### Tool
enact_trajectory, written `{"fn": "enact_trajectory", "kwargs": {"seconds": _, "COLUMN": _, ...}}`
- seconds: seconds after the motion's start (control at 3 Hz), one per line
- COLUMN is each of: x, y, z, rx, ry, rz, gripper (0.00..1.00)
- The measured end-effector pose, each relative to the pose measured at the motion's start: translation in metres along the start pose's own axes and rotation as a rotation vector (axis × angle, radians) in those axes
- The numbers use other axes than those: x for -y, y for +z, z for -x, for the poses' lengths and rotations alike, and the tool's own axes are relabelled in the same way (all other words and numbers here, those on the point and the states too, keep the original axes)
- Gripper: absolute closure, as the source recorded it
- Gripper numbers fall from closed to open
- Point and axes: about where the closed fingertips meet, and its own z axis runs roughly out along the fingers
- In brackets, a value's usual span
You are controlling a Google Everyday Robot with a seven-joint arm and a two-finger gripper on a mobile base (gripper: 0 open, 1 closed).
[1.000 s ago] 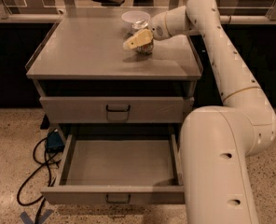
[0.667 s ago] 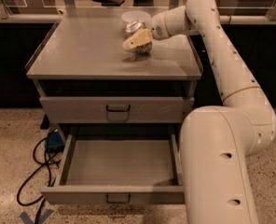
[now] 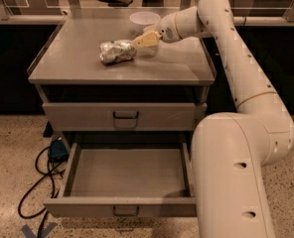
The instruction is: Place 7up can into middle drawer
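1. On the grey surface (image 3: 87,68) above the drawers, a little in front of its middle, the 7up can (image 3: 117,52) lies on its side. It is silvery and glinting, its length runs left to right, and its right end sits slightly farther back than its left.
2. Just beside that right end is the tan pincer (image 3: 146,38), angled down and leftward toward the can. Its tip is at the can's end, but I cannot tell whether the two touch. I also cannot tell whether the pincer is open or closed.
3. Behind the pincer, near the back edge of the surface, stands a white bowl (image 3: 145,18), apart from the can.
4. The white arm (image 3: 236,58) comes in from the right and bends over the right rear corner of the surface. Its bulky lower part fills the right foreground and covers the right end of the lower drawer.
5. Beneath the surface, the upper drawer (image 3: 87,117) is shut, with a dark loop handle at its centre.
6. Below it, the middle drawer (image 3: 127,170) is pulled well out toward the camera. Its grey inside is open to view and its handle is on the front panel.
7. On the speckled floor (image 3: 13,148) to the left of the drawers, a dark cable (image 3: 30,182) loops near a small blue box (image 3: 57,150).
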Motion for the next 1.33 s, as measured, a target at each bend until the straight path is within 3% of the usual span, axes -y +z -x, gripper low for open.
{"fn": "enact_trajectory", "kwargs": {"seconds": 0.67, "x": 0.0000, "y": 0.0001, "z": 0.0000, "rx": 0.000, "ry": 0.000, "rz": 0.000, "gripper": 0.89}}
{"fn": "enact_trajectory", "kwargs": {"seconds": 1.0, "x": 0.0000, "y": 0.0001, "z": 0.0000, "rx": 0.000, "ry": 0.000, "rz": 0.000, "gripper": 0.85}}
{"fn": "enact_trajectory", "kwargs": {"seconds": 1.33, "x": -0.0001, "y": 0.0001, "z": 0.0000, "rx": 0.000, "ry": 0.000, "rz": 0.000, "gripper": 0.62}}
